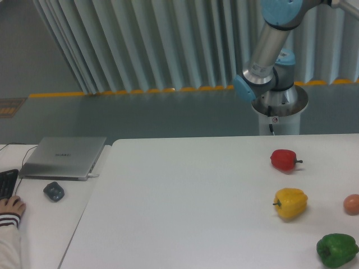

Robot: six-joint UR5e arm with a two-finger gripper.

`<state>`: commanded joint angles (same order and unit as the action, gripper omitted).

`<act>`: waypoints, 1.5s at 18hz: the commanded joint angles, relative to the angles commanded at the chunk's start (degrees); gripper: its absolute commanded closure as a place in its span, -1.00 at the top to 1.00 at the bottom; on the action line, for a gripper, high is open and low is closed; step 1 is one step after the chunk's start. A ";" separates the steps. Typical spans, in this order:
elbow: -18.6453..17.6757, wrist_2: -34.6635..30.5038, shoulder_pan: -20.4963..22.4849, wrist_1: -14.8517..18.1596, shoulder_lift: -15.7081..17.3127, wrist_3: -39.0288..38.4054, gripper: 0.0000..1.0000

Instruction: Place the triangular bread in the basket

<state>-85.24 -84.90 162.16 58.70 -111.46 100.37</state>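
Observation:
The triangular bread is out of view, and no basket shows in the frame. The gripper is not in view either: only the arm's blue-jointed lower links (263,61) and its round base (279,106) show behind the far right of the white table (185,202).
On the table's right side lie a red bell pepper (284,159), a yellow bell pepper (290,203), a green bell pepper (337,250) and a small pinkish-orange ball (351,204) at the right edge. On a side desk at left sit a closed laptop (63,157), a mouse (54,191), a keyboard and a person's hand (11,207).

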 joint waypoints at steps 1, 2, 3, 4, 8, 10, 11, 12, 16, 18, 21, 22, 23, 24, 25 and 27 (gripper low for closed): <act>-0.79 0.35 -0.61 0.36 1.05 0.26 1.00; -1.24 0.96 -1.06 0.89 1.94 0.70 1.00; -1.85 1.58 -1.50 2.20 2.81 0.96 1.00; -2.38 1.58 -2.54 3.43 3.87 2.01 1.00; -5.37 1.41 -6.41 6.59 8.17 3.51 1.00; -6.34 0.01 -8.96 12.46 11.33 9.37 1.00; -6.51 -1.13 -9.67 14.75 12.39 11.67 1.00; -6.69 -2.79 -11.24 16.87 13.19 13.00 1.00; -7.13 -5.17 -13.45 17.06 13.02 13.18 1.00; -7.48 -6.41 -13.63 16.89 12.41 13.27 1.00; -7.48 -6.50 -13.80 16.80 11.44 12.84 1.00; -7.48 -6.50 -13.72 16.80 11.44 13.01 1.00; -7.48 -6.50 -13.80 16.80 11.44 13.18 1.00; -7.48 -6.50 -13.72 16.80 11.44 13.18 1.00; -7.48 -6.59 -13.80 16.80 11.44 13.18 1.00; -7.48 -6.50 -13.80 16.80 11.35 13.10 1.00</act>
<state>-92.72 -91.41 148.36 75.50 -100.11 113.47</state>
